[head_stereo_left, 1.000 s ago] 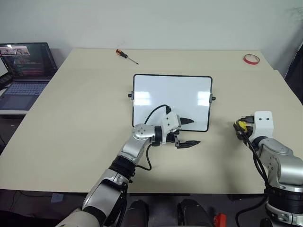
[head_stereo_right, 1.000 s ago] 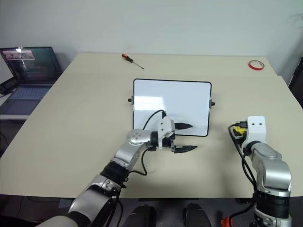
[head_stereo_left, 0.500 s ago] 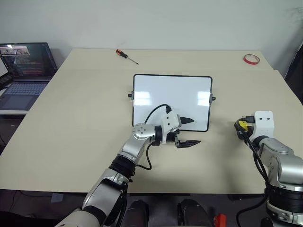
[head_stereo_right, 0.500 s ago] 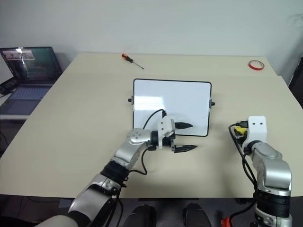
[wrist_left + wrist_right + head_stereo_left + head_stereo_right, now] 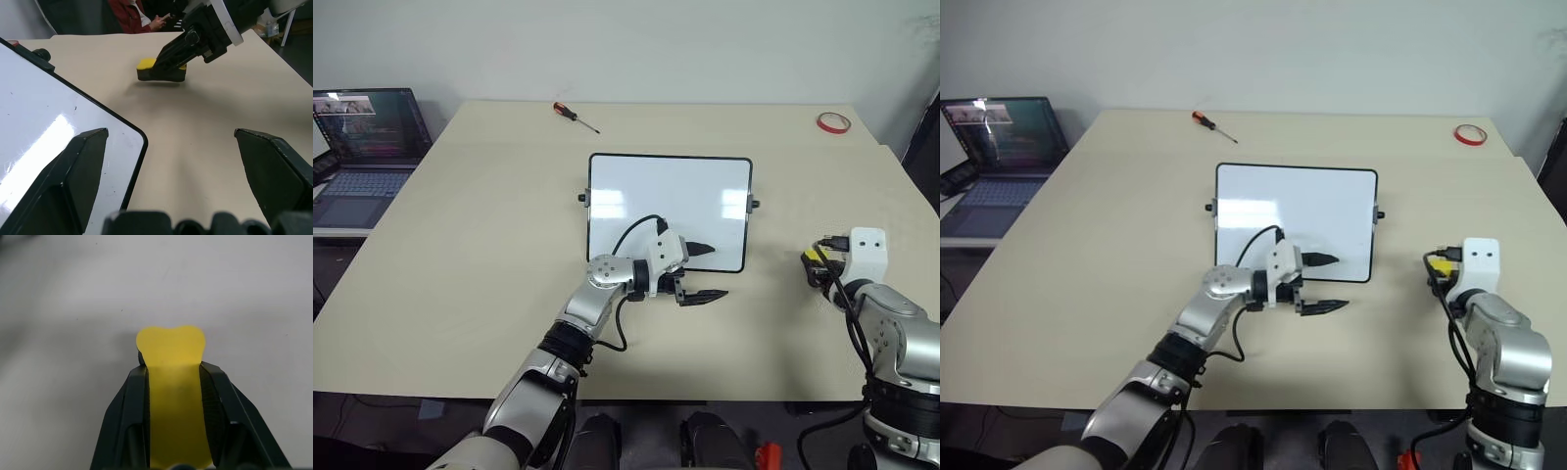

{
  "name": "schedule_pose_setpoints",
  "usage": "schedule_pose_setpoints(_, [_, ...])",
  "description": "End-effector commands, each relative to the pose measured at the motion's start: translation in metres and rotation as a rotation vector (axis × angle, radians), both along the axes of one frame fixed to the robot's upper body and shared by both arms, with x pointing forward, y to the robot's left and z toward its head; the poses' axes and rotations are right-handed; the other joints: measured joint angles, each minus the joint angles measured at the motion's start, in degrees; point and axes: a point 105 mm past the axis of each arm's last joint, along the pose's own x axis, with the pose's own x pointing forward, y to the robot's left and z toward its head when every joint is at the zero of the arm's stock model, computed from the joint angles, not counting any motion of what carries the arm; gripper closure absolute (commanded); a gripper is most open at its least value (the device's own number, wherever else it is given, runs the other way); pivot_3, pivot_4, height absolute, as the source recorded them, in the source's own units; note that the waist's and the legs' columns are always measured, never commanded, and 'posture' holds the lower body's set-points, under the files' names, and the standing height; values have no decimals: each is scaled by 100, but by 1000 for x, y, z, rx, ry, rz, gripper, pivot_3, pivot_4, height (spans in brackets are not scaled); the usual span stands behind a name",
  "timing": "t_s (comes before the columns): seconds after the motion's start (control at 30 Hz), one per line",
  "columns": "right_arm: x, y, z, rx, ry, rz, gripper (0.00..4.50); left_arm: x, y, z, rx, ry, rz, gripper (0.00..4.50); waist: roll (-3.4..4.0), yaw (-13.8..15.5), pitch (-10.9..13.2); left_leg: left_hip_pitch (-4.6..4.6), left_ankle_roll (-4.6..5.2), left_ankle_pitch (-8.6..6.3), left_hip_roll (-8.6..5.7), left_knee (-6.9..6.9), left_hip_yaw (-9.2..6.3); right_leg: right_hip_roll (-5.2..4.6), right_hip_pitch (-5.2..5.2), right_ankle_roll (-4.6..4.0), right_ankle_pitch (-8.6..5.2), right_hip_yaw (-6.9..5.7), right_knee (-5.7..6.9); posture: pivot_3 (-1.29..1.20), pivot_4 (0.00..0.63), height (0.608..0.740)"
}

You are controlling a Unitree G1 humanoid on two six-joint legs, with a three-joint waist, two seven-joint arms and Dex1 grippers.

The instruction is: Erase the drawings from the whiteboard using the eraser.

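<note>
**Eraser clamped in the right gripper, off to the board's right**

While the whiteboard (image 5: 669,211) lies flat near the middle of the table (image 5: 480,225), the right gripper (image 5: 815,260) sits well apart from it, over bare tabletop past the board's right edge. In the left eye view a bit of yellow shows at that gripper's tip: the eraser (image 5: 814,258), pinched between the two black fingers. The left gripper (image 5: 703,272) points toward the right, fingers spread, one finger over the board's near right corner and the other over the table just in front of the frame. The board's surface looks clean white here (any marks are too small to make out). A screwdriver (image 5: 576,115) lies near the table's far edge, a red tape ring (image 5: 833,122) at the far right corner, and a laptop (image 5: 360,157) stands off the table's left side.

In the left wrist view, the spread fingers (image 5: 73,171) frame the board's rounded corner, and beyond it the eraser hangs in the other gripper's grasp, yellow on top and dark beneath, just above the table.

In the right wrist view, the yellow block fills the gap between the fingers (image 5: 128,411), squeezed on both sides, its front end bulging out past the fingertips over plain tabletop.
</note>
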Motion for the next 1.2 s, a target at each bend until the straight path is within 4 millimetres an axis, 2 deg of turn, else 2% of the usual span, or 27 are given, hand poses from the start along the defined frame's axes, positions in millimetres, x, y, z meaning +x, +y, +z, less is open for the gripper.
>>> schedule_pose_setpoints(0.03, [-1,-1,8,-1,-9,-3,3233,2,-2,19,-29,-62,-12,0,0,0,0,0,0,0,0,0,0,0,0,0,0,0,1,0,150,740])
schedule_pose_setpoints(0.2, [-2,-2,9,7,-5,-1,3233,2,-2,18,-31,-62,-9,0,1,0,-1,0,1,0,0,0,0,0,-1,0,0,0,1,0,150,740])
schedule_pose_setpoints(0.23, [-2,0,10,39,-10,7,2962,2,-2,18,-32,-62,-9,0,1,0,-1,0,1,1,0,0,0,0,0,0,0,0,1,0,150,740])
schedule_pose_setpoints(0.63, [-1,-1,6,48,22,13,2962,4,-3,19,-35,-60,0,0,1,0,-1,0,2,1,0,0,0,0,0,0,0,0,2,0,150,740])
schedule_pose_setpoints(0.77, [1,0,12,37,-19,43,2962,3,-3,19,-37,-61,2,0,2,-1,-1,0,3,2,0,0,0,0,-1,0,0,0,2,0,150,740])
schedule_pose_setpoints(0.9, [0,-3,7,-78,16,67,2962,3,-3,18,-35,-61,0,0,2,1,-1,0,3,2,-1,1,1,0,0,0,0,0,2,0,150,740])
schedule_pose_setpoints(1.0, [2,2,15,-53,-55,90,2962,2,-3,18,-34,-62,-2,0,2,-8,-1,0,3,2,0,1,0,0,0,0,0,0,3,0,150,740])
schedule_pose_setpoints(1.1, [3,3,16,-94,-85,97,2962,1,-3,18,-33,-63,-9,0,2,-4,-1,1,3,2,-1,2,1,0,0,0,0,1,4,0,150,740])
schedule_pose_setpoints(1.2, [3,7,24,-162,-153,129,2962,0,-3,18,-30,-65,-16,0,2,-2,-1,0,4,2,-1,2,1,0,0,0,0,1,4,0,150,740])
